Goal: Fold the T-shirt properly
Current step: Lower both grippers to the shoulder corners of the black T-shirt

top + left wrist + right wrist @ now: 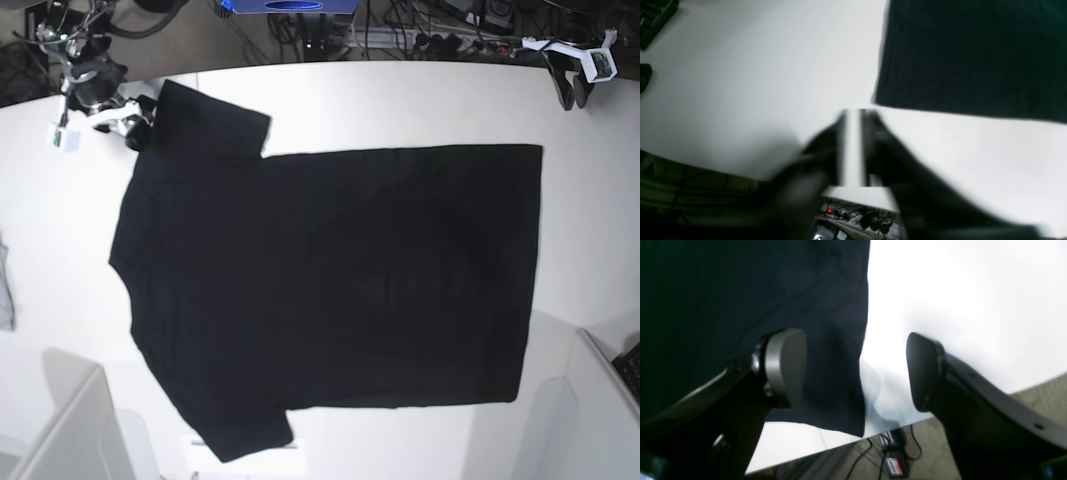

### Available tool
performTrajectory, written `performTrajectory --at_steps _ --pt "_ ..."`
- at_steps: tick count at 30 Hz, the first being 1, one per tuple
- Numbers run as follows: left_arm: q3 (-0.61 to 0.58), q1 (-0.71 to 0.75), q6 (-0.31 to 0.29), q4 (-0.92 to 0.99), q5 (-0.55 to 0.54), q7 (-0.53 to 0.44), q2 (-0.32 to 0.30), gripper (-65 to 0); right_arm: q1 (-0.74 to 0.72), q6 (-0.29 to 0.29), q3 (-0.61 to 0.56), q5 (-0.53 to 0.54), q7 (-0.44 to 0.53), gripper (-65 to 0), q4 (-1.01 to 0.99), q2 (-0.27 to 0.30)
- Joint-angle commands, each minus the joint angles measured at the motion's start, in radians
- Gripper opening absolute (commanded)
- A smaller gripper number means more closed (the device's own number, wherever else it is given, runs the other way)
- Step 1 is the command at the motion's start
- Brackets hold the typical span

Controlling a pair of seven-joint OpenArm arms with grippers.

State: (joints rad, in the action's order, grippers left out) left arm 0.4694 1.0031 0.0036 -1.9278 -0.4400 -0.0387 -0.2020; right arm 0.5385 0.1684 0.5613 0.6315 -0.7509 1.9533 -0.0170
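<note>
base view: overhead, looking straight down on the whole table (400, 100).
left wrist view: close, behind the left hand (853, 146), facing the table edge.
right wrist view: close, behind the right hand (857, 370).
shared: the T-shirt (330, 290), in all three.

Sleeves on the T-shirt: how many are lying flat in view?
2. One sleeve at the T-shirt's upper left, by the right gripper; the other sleeve at lower left.
</note>
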Motion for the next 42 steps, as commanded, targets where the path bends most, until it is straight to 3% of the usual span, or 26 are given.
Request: performTrajectory --at_steps 1,3,5,8,12,16,18,23,30,33,36,37,42 --pt "0.005 0.001 0.003 -0.014 -0.003 -0.019 -0.001 -40.8 -0.013 0.032 0.007 0.018 0.004 -21.8 -0.001 0.004" --pt "0.005 -0.028 0.002 -0.014 -0.003 -0.016 -0.001 -30.6 -0.041 0.061 0.027 0.018 -0.014 -24.2 -0.044 0.002" --pt "0.005 -0.051 0.002 -0.014 -0.003 -0.016 -0.001 -25.3 -0.059 0.078 0.044 0.018 -0.019 -27.2 -0.090 0.001" --pt "0.005 -0.071 0.002 -0.014 -0.003 0.003 -0.001 -24.8 -0.062 0.081 0.036 0.018 -0.019 -28.5 -0.130 0.004" --pt "0.007 -0.128 -0.007 -0.012 -0.021 0.132 0.000 -24.7 -0.064 0.098 0.036 0.018 -0.019 -28.5 -0.187 0.002" --pt "0.050 -0.168 -0.107 0.011 -0.162 0.219 0.000 -24.7 -0.057 0.121 0.035 0.018 -0.019 -28.5 -0.194 -0.002" --pt "0.096 -0.189 -0.130 0.018 -0.230 0.279 0.000 -24.5 -0.054 0.122 0.010 0.018 -0.019 -28.5 -0.196 -0.001" --pt "0.196 -0.263 -0.133 0.023 -0.262 0.428 0.002 -24.5 -0.034 0.122 -0.062 0.017 -0.017 -28.5 -0.197 0.005" --pt "0.206 -0.338 -0.133 0.052 -0.263 0.506 0.002 -24.5 -0.036 0.122 -0.065 0.017 -0.012 -29.3 -0.243 0.005" --pt "0.210 -0.382 -0.133 0.107 -0.263 0.550 0.003 -24.5 -0.036 0.122 -0.068 0.017 -0.014 -41.4 -0.245 0.005" --pt "0.205 -0.419 -0.133 0.172 -0.263 0.572 0.003 -24.5 -0.036 0.122 -0.071 0.015 -0.019 -62.4 -0.245 0.005" --pt "0.203 -0.430 -0.135 0.190 -0.265 0.572 0.003 -24.5 -0.036 0.122 -0.071 0.015 -0.019 -65.0 -0.245 0.005" --pt "0.200 -0.482 -0.135 0.256 -0.265 0.575 0.003 -24.5 -0.036 0.121 -0.068 0.015 -0.019 -65.0 -0.245 0.005"
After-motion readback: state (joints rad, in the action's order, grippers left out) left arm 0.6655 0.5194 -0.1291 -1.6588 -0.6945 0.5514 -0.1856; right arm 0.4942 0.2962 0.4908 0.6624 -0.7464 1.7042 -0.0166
